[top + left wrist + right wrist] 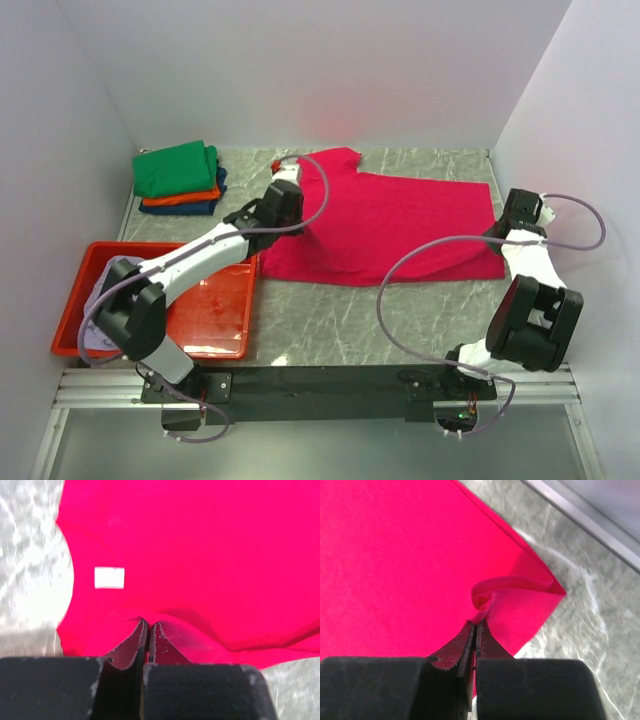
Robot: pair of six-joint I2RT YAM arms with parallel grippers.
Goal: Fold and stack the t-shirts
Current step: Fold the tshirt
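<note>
We count three of five done: green shirt [178, 168] on orange shirt [180, 197] on blue shirt [205, 208], a tidy folded stack at the far left of the table [400, 320].

Now it's the crimson shirt [400, 220], spread wide across the middle of the table with no finished fold that we can make out. We have it at both ends. The left gripper [148, 630] is clamped tight on the cloth by the collar, close to the white label [109, 577]. The right gripper [476, 630] is pinched on a bunched bit of fabric just in from a hem corner at the shirt's right edge.

That looks to us like the setup for a first fold. We'd expect more folds after it, then a trip over to the stack.

One more is waiting: a lavender shirt [96, 305] lies crumpled in the red tray [215, 310] at near left, half hidden behind the left arm and not yet folded.
</note>
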